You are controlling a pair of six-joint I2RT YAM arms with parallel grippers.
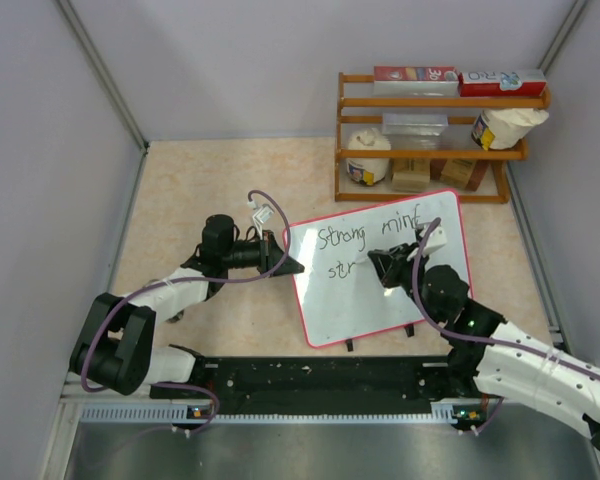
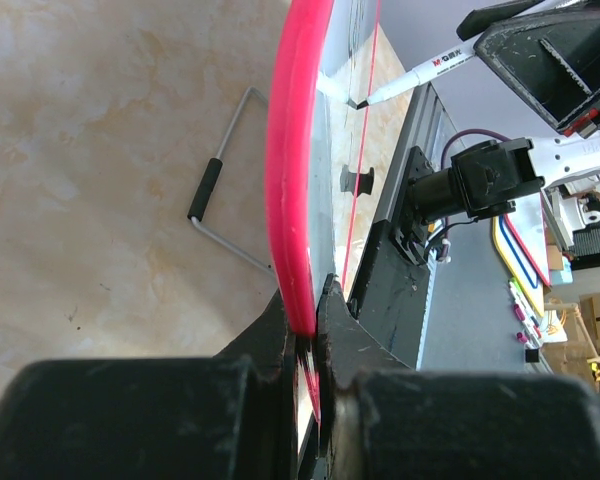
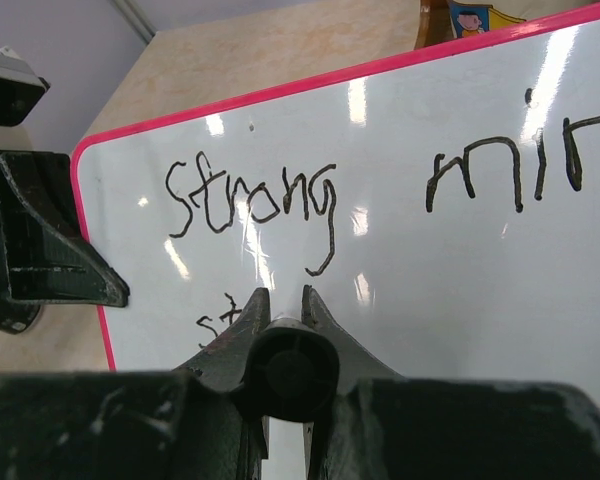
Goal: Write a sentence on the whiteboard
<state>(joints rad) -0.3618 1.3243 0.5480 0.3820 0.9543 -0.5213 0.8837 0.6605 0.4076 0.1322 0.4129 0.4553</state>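
The whiteboard (image 1: 380,305), glossy white with a thin red frame, stands propped at the table's middle. My left gripper (image 1: 285,263) is shut on its left edge; the left wrist view shows the red frame (image 2: 292,180) pinched between the jaws of that gripper (image 2: 306,322). My right gripper (image 1: 384,266) is shut on a black-tipped marker pen (image 2: 420,72), whose butt end (image 3: 292,372) fills the jaws of that gripper (image 3: 285,298). The pen tip rests on the board. The sentence (image 1: 342,238) reads "Strong mind" on top and "str" below; the same "Strong" (image 3: 250,200) shows in the right wrist view.
A wooden rack (image 1: 438,155) with boxes, jars and bags stands behind the board at the back right. A wire stand leg with a black foot (image 2: 204,190) lies behind the board. A black rail (image 1: 320,376) runs along the near edge. Grey walls close in both sides.
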